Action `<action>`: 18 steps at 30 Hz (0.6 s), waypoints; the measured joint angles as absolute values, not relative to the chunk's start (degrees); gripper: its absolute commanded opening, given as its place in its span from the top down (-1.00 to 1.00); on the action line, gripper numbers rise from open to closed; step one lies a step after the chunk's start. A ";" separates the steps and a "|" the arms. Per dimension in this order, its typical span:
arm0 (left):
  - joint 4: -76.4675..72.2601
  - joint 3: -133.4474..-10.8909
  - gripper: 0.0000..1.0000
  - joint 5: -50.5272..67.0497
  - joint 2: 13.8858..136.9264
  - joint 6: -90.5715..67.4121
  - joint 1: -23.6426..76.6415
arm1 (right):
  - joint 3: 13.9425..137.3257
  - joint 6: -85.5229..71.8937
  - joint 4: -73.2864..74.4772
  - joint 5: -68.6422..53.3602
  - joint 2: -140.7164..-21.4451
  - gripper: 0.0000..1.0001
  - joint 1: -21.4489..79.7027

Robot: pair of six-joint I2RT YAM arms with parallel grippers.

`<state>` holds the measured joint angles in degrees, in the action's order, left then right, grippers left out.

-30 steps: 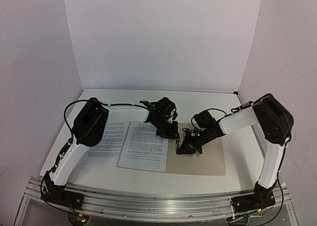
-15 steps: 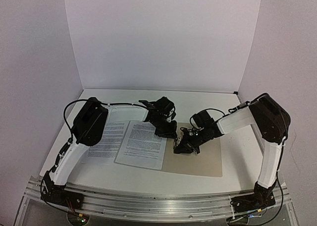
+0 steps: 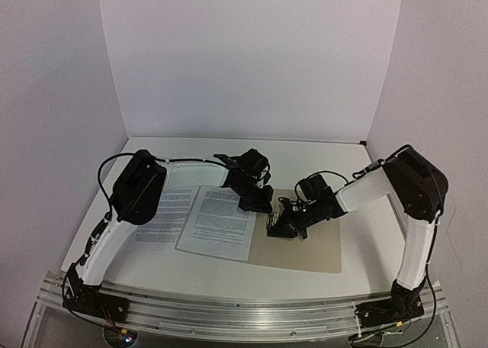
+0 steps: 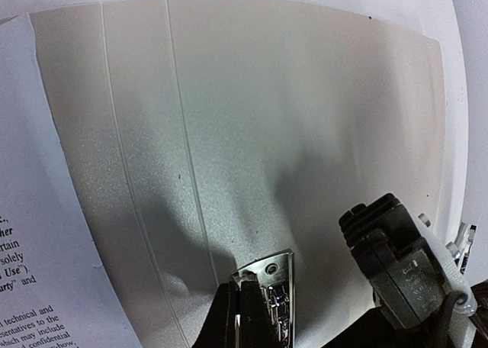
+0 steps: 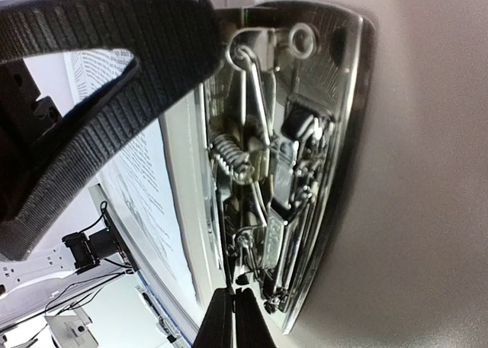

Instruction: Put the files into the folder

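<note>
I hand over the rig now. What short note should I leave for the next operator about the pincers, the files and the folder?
Left pincer: shut, at the metal clip.
Right pincer: shut, also at the clip; grip unclear.
Folder: open, clip showing.
Files: one sheet overlaps the folder's left side, another lies further left.
Done: nothing; neither sheet is under the clip.
To do: put both sheets in.

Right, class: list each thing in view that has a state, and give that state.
folder: open, flat, inside up.
files: two sheets flat, not clipped in.
metal clip: on the folder; open or closed, cannot tell.
left gripper: shut, at the clip.
right gripper: shut, at the clip.
</note>
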<state>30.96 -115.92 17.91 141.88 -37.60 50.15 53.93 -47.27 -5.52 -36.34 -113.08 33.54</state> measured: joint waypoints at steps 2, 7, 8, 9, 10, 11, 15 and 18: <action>30.96 -115.92 1.00 17.89 141.91 -37.56 50.13 | 53.21 -47.22 -6.66 -35.79 -113.08 1.00 33.54; 30.94 -115.87 1.00 17.80 141.91 -37.36 50.13 | 53.39 -46.59 -5.85 -34.04 -113.01 1.00 33.82; 30.94 -115.85 1.00 17.78 141.91 -37.30 50.13 | 53.47 -46.59 -5.63 -33.76 -112.99 1.00 33.91; 30.92 -115.85 1.00 17.78 141.88 -37.19 50.13 | 53.47 -46.59 -5.41 -33.52 -112.90 1.00 33.98; 30.92 -115.83 1.00 17.78 141.91 -37.06 50.13 | 53.43 -46.63 -5.26 -33.17 -112.77 1.00 34.06; 30.85 -115.79 1.00 17.78 141.91 -36.67 50.13 | 53.25 -46.76 -5.21 -32.36 -112.42 1.00 34.26; 30.41 -115.66 1.00 17.74 141.88 -35.51 50.15 | 52.99 -47.48 -5.08 -30.06 -111.39 1.00 34.85; 29.67 -115.37 1.00 17.74 141.91 -34.83 50.15 | 52.80 -48.18 -4.62 -28.58 -110.69 1.00 35.07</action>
